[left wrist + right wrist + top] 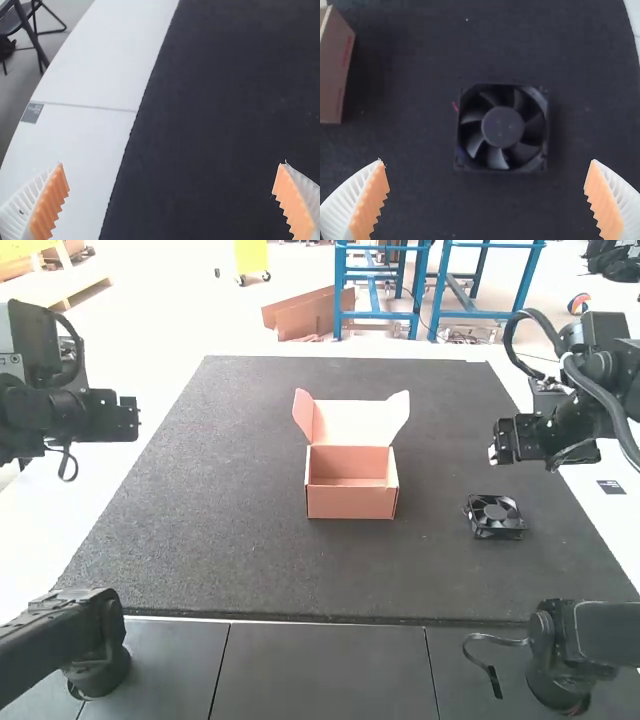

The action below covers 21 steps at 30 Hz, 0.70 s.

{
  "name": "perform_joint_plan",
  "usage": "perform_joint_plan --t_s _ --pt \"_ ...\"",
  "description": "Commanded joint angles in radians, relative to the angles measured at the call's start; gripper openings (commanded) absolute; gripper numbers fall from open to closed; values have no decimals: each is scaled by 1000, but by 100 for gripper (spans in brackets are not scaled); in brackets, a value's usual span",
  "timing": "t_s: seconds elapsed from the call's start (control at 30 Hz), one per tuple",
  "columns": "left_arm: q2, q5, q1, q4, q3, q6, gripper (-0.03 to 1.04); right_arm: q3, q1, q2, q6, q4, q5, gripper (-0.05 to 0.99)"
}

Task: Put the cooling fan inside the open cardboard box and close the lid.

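Note:
A small black square cooling fan point(494, 515) lies flat on the dark mat, right of the open cardboard box point(351, 480). The box stands mid-mat with its lid flap upright at the back. My right gripper point(503, 443) hangs above the fan's far side, open. In the right wrist view the fan point(502, 128) sits between and ahead of the wide-spread orange pads point(369, 200), with a corner of the box point(335, 70) at the side. My left gripper point(128, 418) is at the mat's left edge, open, its pads point(49, 200) spread over the mat border.
The dark mat point(230, 530) covers most of the white table point(40, 530). A small dark label point(610, 486) lies on the table at the right. Arm bases point(70, 640) stand along the near edge.

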Motion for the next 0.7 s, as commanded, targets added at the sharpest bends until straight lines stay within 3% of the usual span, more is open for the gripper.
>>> perform_joint_plan --t_s 0.0,0.13,0.27,0.37,0.5,0.67 --pt "34 -3 -13 13 11 -3 97 75 -75 61 -42 -19 -16 90" --pt "54 4 -33 28 14 -5 97 116 -198 133 -54 -44 -30 90" --pt "65 7 -68 43 13 -5 97 129 -290 173 -134 -68 -59 90" --pt "78 10 -102 51 14 -5 97 125 -307 207 -169 -77 -62 90" --pt "100 10 -142 65 28 -6 97 118 -312 245 -189 -94 -106 90" --pt "158 10 -154 71 56 -11 97 99 -307 334 -201 -47 -129 90"
